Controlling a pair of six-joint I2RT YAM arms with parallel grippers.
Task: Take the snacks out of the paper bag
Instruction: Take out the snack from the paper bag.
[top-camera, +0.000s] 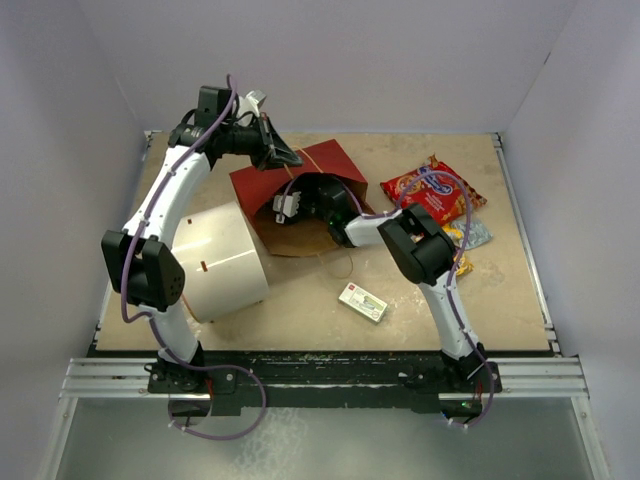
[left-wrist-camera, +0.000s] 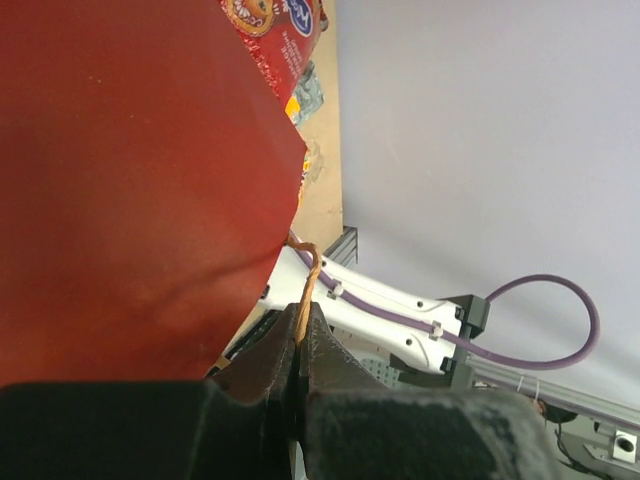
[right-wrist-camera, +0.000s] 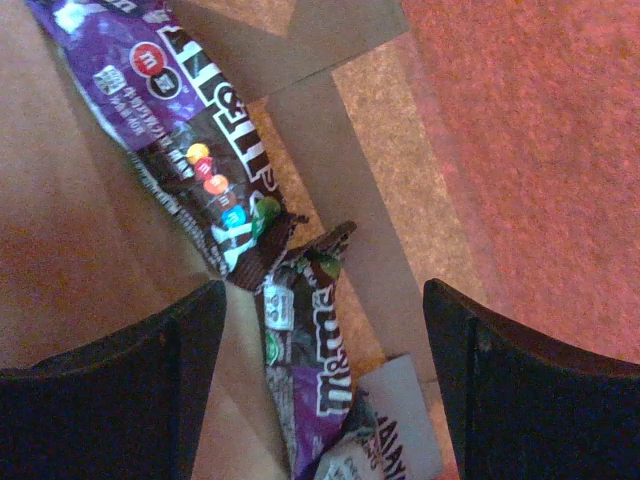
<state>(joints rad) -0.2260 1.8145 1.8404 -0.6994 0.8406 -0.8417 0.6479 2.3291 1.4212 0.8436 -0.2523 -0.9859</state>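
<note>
The paper bag (top-camera: 335, 165) is lying on its side toward the far edge of the desk (top-camera: 300, 320), the left end effector (left-wrist-camera: 300, 350) pinching its twisted handle (left-wrist-camera: 308, 280) tight. The right end effector (right-wrist-camera: 325, 330) is reaching inside, jaws spread wide, gripping nothing, straddling two candy packets (right-wrist-camera: 190, 130) not yet out. A red cookie bag (top-camera: 428, 190) is already sitting near the far right corner, so I'm judging this partly done.

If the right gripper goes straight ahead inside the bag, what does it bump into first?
Probably the candy packs, lying right between the open fingers of the right gripper on the brown inside of the paper bag. How far off they are is hard to tell.
</note>
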